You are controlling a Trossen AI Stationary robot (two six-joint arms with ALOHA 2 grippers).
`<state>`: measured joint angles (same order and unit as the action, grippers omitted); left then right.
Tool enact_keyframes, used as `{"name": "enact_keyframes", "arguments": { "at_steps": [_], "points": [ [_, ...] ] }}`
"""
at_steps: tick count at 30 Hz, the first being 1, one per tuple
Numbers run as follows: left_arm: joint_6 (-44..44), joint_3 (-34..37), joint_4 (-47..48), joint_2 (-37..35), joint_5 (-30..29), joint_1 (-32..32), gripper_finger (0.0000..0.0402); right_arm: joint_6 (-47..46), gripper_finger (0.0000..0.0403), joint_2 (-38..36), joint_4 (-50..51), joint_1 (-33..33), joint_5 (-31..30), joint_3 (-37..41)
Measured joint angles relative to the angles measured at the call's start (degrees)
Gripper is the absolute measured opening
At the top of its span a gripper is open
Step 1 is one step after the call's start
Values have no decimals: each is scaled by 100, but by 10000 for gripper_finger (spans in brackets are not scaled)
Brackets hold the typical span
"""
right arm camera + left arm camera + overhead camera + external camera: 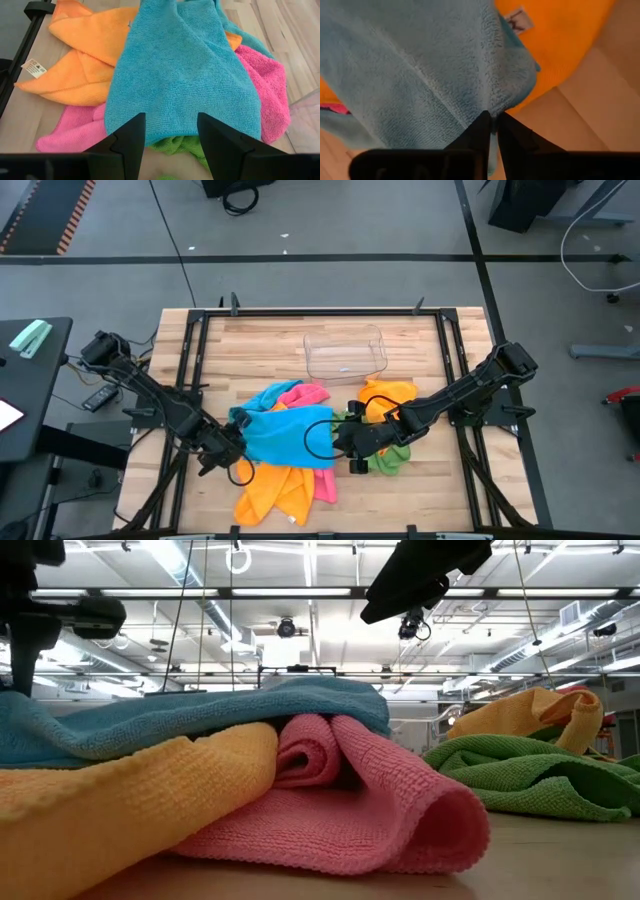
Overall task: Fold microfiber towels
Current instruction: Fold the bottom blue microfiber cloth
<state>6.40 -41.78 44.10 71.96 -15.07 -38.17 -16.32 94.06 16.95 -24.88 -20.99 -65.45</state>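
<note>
The step in hand looks like drawing the soft blue microfiber towel [282,433] out flat before a fold. It lies on top of a heap on the wooden bench [420,340], covering a bright pink microfiber towel [322,470] and a crumpled orange microfiber towel [268,492]; beyond the pink towel, on the far side from the blue one, sit a green microfiber towel [395,458] and a second orange microfiber towel [388,395]. A clear plastic tray [345,352] stands apart from the blue towel, toward the bench's back edge.

The left gripper [492,122] pinches the blue towel's edge, its fingers nearly closed on the cloth. The right gripper [170,132] hovers at the opposite edge of the blue towel with its fingers parted and nothing between them.

The next move probably calls for the right gripper to close on that free edge, so both arms can lift and spread the blue towel clear of the heap.
</note>
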Motion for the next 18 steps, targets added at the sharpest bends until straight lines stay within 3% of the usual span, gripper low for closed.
{"name": "enact_keyframes", "arguments": {
  "at_steps": [6, 10, 18],
  "points": [
    [-352, 0, -156, 234, -79, 0, 79, 12, 188, 27, -38, 6, -40, 54],
    [-590, 0, -148, 203, -124, -1, 126, 218, 188, 33, -145, 55, -487, 327],
    [-878, -310, 94, 180, -338, -5, 206, 1433, 188, 43, -747, 334, -1242, 1089]
  ]
}}
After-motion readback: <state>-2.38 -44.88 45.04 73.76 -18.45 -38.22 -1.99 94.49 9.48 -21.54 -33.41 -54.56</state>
